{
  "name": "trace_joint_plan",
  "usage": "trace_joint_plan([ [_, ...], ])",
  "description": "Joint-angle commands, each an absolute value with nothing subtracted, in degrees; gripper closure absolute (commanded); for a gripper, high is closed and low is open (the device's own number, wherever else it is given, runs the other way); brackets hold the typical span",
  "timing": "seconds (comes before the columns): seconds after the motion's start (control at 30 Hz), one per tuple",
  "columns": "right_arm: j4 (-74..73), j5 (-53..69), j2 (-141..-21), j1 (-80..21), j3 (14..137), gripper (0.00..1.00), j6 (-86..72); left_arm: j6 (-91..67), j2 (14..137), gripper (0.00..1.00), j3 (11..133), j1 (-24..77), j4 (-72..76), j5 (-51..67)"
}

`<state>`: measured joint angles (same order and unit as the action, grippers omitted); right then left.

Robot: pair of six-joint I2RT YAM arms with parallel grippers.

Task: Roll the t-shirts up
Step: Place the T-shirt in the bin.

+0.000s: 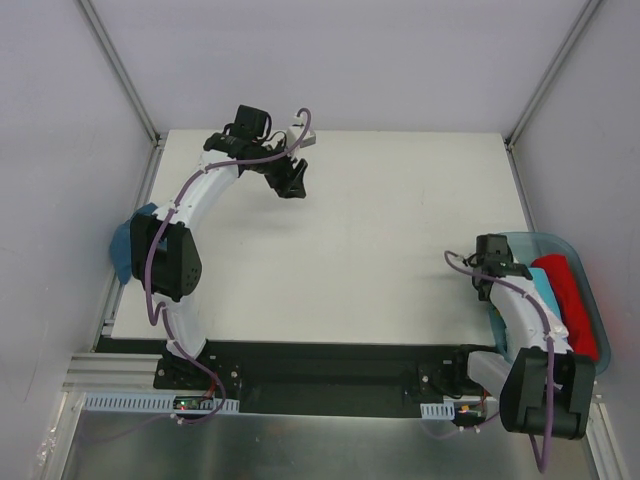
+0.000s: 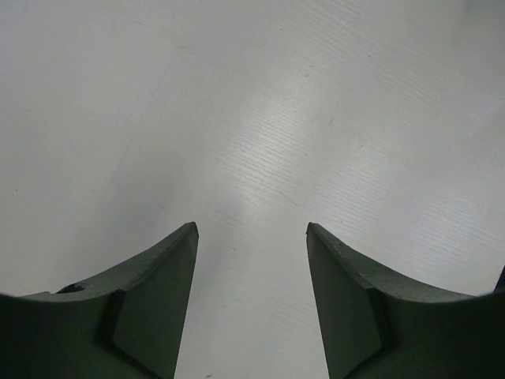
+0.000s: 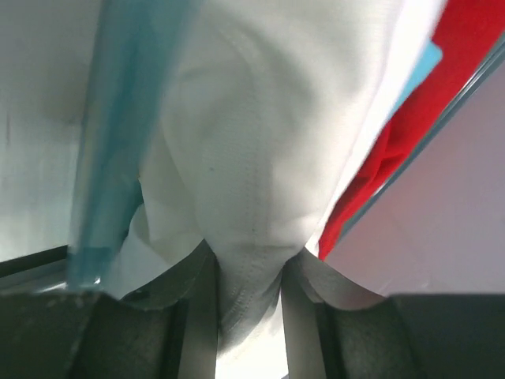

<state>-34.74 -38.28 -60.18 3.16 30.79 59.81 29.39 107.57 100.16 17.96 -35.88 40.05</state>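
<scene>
My right gripper [image 3: 248, 272] is shut on a fold of the white t-shirt [image 3: 268, 142], pinching its stitched hem between both fingers. This shirt lies in a translucent blue bin [image 3: 110, 158] beside a red t-shirt [image 3: 410, 118]. From above, the right gripper [image 1: 495, 266] sits at the bin's [image 1: 585, 270] left side, where the red t-shirt [image 1: 572, 295] and a light teal one [image 1: 546, 288] show. My left gripper [image 2: 251, 230] is open over bare table, nothing between its fingers; from above the left gripper [image 1: 292, 183] hovers at the far left-centre of the table.
A blue cloth [image 1: 124, 245] hangs off the table's left edge, partly under the left arm. The white table [image 1: 380, 240] is walled by grey panels on three sides. The bin stands against the right wall.
</scene>
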Motion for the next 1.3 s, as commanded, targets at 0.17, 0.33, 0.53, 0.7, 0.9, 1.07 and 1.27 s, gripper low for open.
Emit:
trace_joint_plan([
  [0.17,-50.1,-24.0,-65.8,9.6,45.0,0.99,39.8,26.8,106.8,0.43,102.3,17.8,-36.6,41.6],
  [0.33,-51.6,-18.2,-68.8,9.8,45.3,0.99,39.2,25.8,106.2,0.43,102.2,17.8,-36.6,41.1],
  [0.53,-53.2,-9.0,-73.7,11.9,47.3,0.99,41.0,25.4,104.8,0.43,101.3,17.8,-36.6,39.7],
  [0.7,-55.7,-1.8,-77.2,13.2,49.6,0.99,43.3,25.0,104.5,0.43,101.4,18.1,-36.6,38.9],
  [0.9,-57.6,3.4,-80.2,17.1,54.0,0.69,43.5,26.5,104.1,0.42,101.7,18.3,-37.7,37.7],
  [1.07,-69.9,15.0,-81.8,22.1,65.8,0.25,46.5,29.3,103.5,0.42,103.1,18.3,-40.2,37.6],
  [1.27,-81.7,25.0,-82.5,23.1,77.0,0.0,51.6,33.2,102.8,0.41,103.6,18.3,-43.0,36.0],
])
